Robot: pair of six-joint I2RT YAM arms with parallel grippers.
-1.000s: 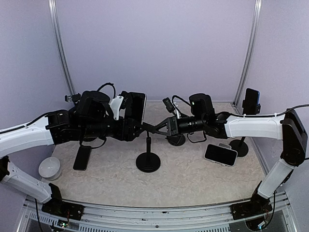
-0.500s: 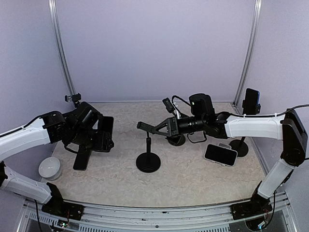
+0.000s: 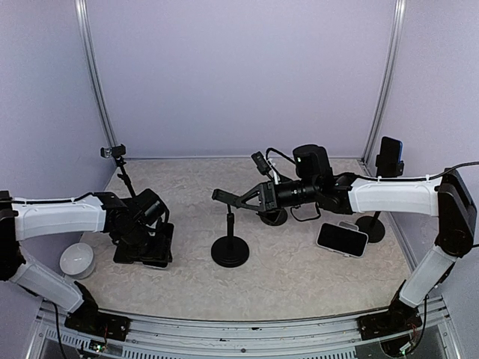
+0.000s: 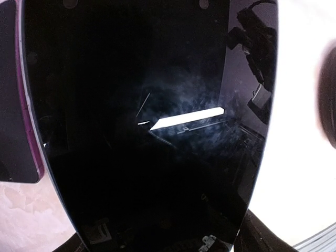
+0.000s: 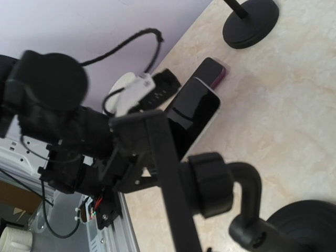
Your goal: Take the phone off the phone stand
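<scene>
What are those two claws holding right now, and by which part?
The left gripper holds the phone, apparently across its width; its fingers are hidden. The right gripper grips the top of the phone stand.

I can't read any text, brand, number or sign in my feeds. The phone (image 4: 147,126) filling my left wrist view shows only a dark screen with smears and reflections. The phone stand (image 5: 210,184) in my right wrist view is plain black. The second phone (image 3: 389,155), at the far right of the top view, is too small to read.
</scene>
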